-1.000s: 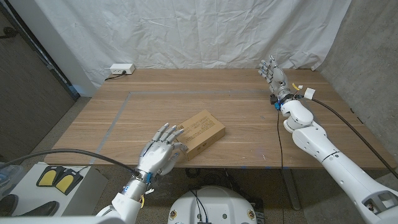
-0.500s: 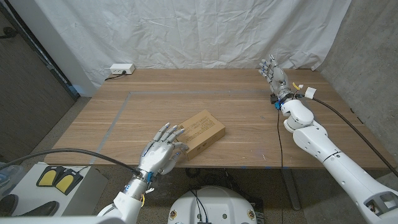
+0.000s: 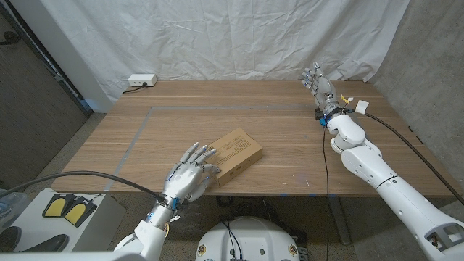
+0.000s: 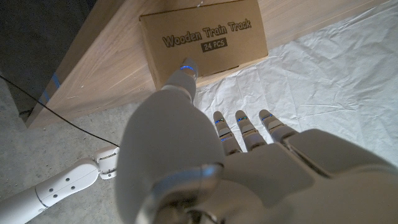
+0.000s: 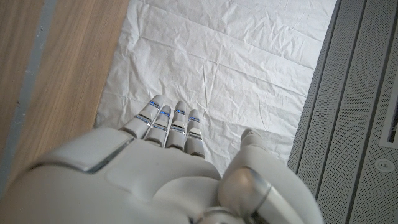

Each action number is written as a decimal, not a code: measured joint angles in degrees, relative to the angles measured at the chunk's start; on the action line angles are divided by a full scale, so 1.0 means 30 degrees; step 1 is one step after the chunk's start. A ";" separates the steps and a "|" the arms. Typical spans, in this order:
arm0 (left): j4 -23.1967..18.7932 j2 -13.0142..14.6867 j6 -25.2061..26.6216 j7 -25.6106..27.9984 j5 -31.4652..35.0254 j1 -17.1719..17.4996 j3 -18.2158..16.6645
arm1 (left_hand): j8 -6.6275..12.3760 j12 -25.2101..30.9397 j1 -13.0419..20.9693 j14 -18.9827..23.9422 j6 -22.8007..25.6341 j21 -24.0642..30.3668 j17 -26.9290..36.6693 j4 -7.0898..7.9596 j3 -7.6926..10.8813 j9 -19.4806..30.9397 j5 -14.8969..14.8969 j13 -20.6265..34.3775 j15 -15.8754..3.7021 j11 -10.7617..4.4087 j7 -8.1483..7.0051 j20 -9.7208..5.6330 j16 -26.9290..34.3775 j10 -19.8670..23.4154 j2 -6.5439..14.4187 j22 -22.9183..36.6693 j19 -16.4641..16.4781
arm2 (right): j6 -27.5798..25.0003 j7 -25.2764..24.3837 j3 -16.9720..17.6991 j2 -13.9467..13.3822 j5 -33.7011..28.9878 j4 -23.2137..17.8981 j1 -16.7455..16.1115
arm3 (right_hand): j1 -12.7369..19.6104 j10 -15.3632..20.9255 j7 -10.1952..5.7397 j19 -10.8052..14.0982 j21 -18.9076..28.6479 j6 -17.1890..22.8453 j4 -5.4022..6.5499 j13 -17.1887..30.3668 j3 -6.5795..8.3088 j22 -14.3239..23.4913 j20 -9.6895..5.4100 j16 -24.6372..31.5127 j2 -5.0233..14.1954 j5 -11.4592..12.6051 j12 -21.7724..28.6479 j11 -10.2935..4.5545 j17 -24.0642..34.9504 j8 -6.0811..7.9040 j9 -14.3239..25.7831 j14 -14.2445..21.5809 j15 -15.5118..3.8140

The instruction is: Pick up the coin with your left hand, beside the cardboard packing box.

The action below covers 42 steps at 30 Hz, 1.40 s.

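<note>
Our left hand hovers at the near edge of the table, fingers spread and holding nothing, just beside the box. We can't make out the coin. Our right hand waits far off, fingers apart.

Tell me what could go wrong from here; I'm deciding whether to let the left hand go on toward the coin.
1. No coin is discernible in any view, so the left hand may be reaching blind.
2. That hand hovers open right at the cardboard box, with a fingertip over its near edge in the left wrist view; lowering could shove the box.
3. The box sits near the table front edge, so a push might tip it off.
</note>
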 measured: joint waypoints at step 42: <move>0.1290 -0.0803 -0.1503 0.1585 -0.1259 -0.1220 0.1035 | 0.1574 0.0231 0.0096 0.1953 0.3551 0.0206 -0.0003 -0.0002 0.0002 -0.0044 -0.0151 -0.0053 -0.0108 -0.0625 0.0072 0.0000 0.0224 0.2448 0.0260 0.0099 0.0686 | -0.0339 -0.0577 0.0332 -0.0270 0.0033 -0.1084 -0.0747 | 0.0001 0.0000 0.0001 0.0104 -0.0148 -0.0001 -0.0057 0.0000 -0.0058 0.0000 0.0106 0.0001 0.0000 0.0000 0.0000 0.0000 0.0000 0.0000 0.0000 0.0000 0.0000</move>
